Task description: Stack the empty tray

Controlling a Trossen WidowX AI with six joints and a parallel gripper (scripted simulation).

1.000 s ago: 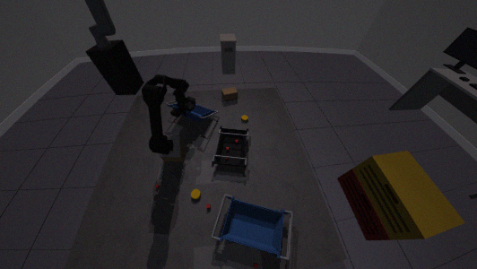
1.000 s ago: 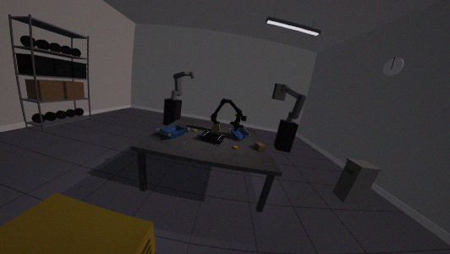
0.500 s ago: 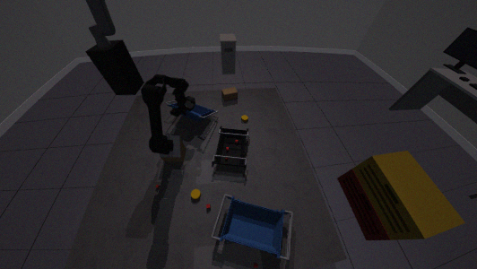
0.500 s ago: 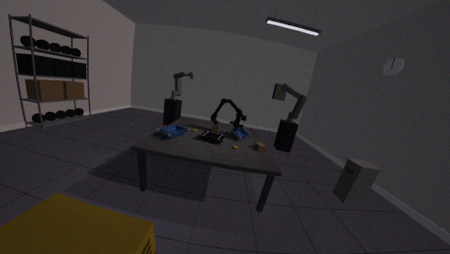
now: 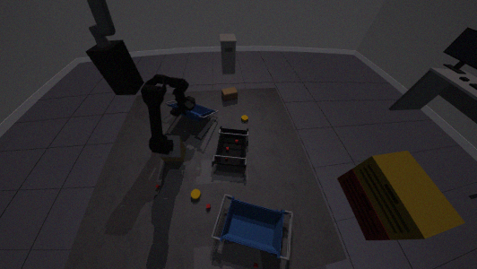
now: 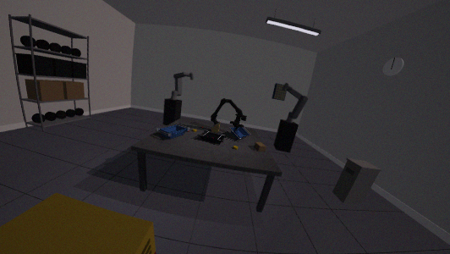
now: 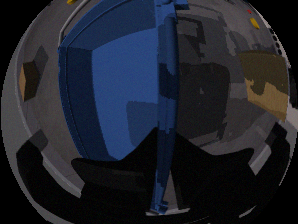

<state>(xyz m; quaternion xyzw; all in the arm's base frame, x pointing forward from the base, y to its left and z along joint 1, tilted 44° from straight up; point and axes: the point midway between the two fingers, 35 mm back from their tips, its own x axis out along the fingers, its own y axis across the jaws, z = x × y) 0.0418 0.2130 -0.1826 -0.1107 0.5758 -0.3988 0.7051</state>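
Top: we've got the gripper (image 5: 184, 108) (image 6: 238, 124) (image 7: 161, 131) on the tilted blue tray (image 5: 199, 111) (image 6: 240, 132) (image 7: 120, 75); black tray (image 5: 231, 155) (image 6: 212, 136) beside it holds red blocks, both bars (image 5: 233, 134) (image 5: 230, 157) across. Exterior: we see the blue tray tilted near the black one. Wrist: we're pinching its wall.

From here the hand (image 5: 178, 111) (image 6: 238, 125) (image 7: 161, 131) is a dark blur over the blue tray (image 5: 199, 110) (image 6: 240, 133) (image 7: 125, 75), and I can't make out its 2 fingertips. The wrist view cuts off that tray's far end. The yellow box (image 6: 80, 224) runs out of the exterior view's corner. The red specks in the black tray (image 5: 232, 132) (image 6: 205, 136) are too small to tell their shape.
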